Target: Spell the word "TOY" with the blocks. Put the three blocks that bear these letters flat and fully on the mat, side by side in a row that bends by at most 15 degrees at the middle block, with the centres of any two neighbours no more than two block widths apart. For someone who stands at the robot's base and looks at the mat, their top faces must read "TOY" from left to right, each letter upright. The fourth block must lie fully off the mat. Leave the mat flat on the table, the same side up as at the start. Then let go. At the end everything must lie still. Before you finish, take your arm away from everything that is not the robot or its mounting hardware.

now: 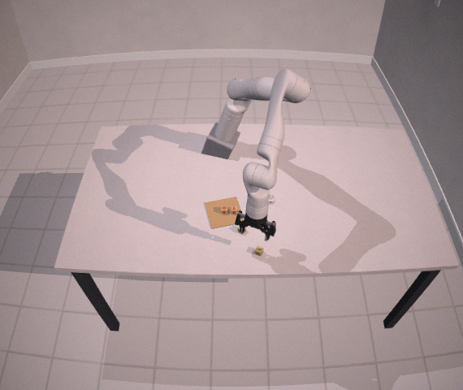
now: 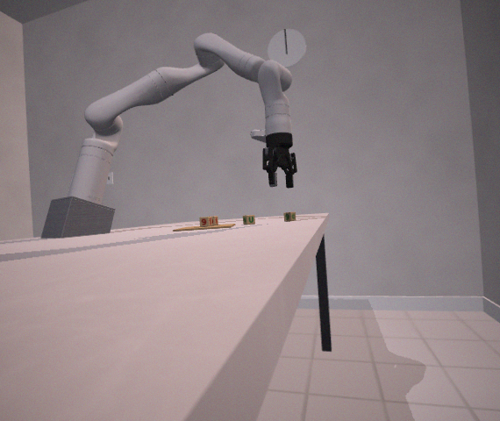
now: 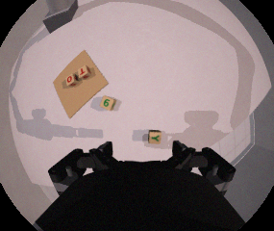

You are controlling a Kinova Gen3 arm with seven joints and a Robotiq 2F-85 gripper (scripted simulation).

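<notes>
Showing green Y (image 3: 155,138), exterior hiding it

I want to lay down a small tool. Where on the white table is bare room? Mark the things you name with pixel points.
Bare: the white table (image 1: 160,167) left of the tan square mat (image 1: 219,220) in the top view, beyond the shadow. Crowded: around the green-lettered wooden cubes (image 1: 259,250) (image 3: 108,103), under the black gripper (image 1: 254,227) (image 2: 281,183) (image 3: 142,148).

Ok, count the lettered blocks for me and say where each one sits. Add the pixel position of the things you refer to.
4. The O block (image 1: 224,209) (image 3: 70,79) and T block (image 1: 234,209) (image 3: 84,72) sit on the mat (image 1: 219,221) (image 3: 71,103); the block topped with a green 6 or 9 (image 2: 248,219) (image 3: 108,103) and the Y block (image 1: 259,250) (image 2: 289,216) (image 3: 155,137) are off it.
</notes>
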